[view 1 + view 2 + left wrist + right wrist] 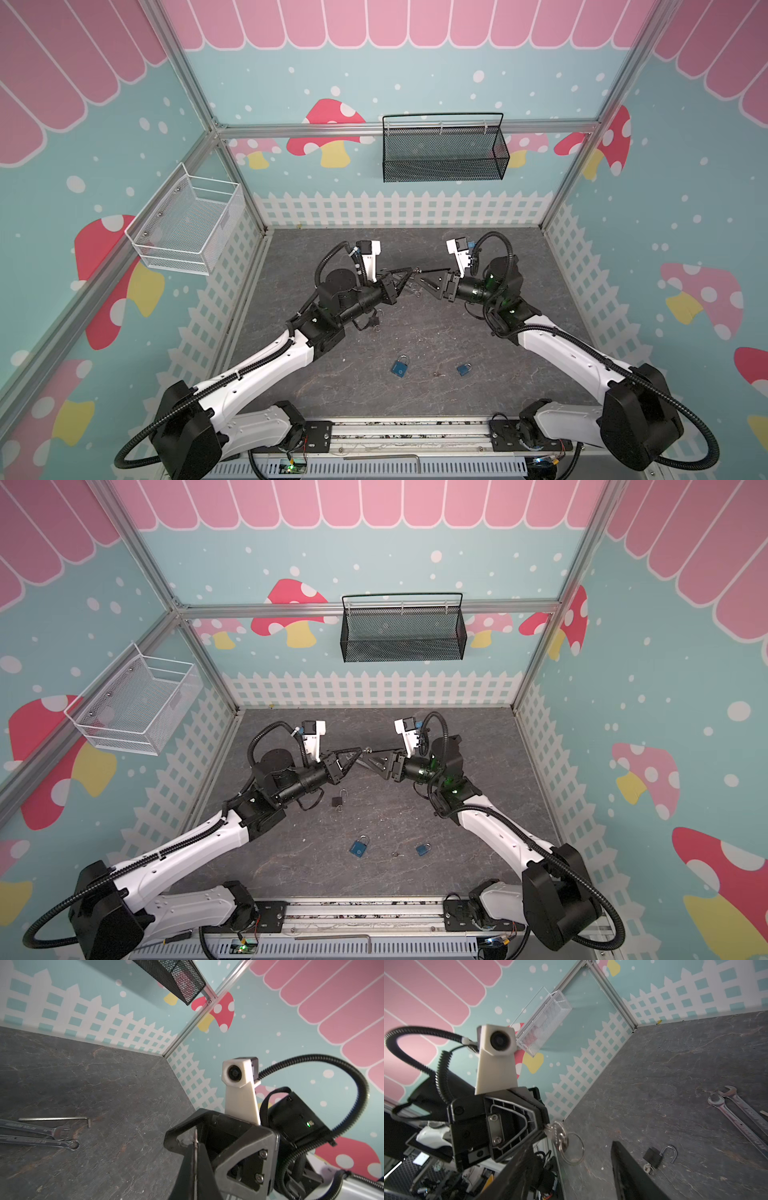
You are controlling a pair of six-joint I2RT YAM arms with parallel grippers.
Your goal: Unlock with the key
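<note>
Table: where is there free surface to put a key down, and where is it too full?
Free: the far strip of tabletop between the back fence and the wrenches; also the near strip between the blue padlocks and the front rail. Crowded: the middle, with the wrenches and the hex key, and the patch toward the black padlock.

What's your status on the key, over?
Left gripper shut on key, ring dangling. Right gripper open, facing it. Black padlock open on table; blue padlocks look shut. Wrenches beneath, not obstructing.
</note>
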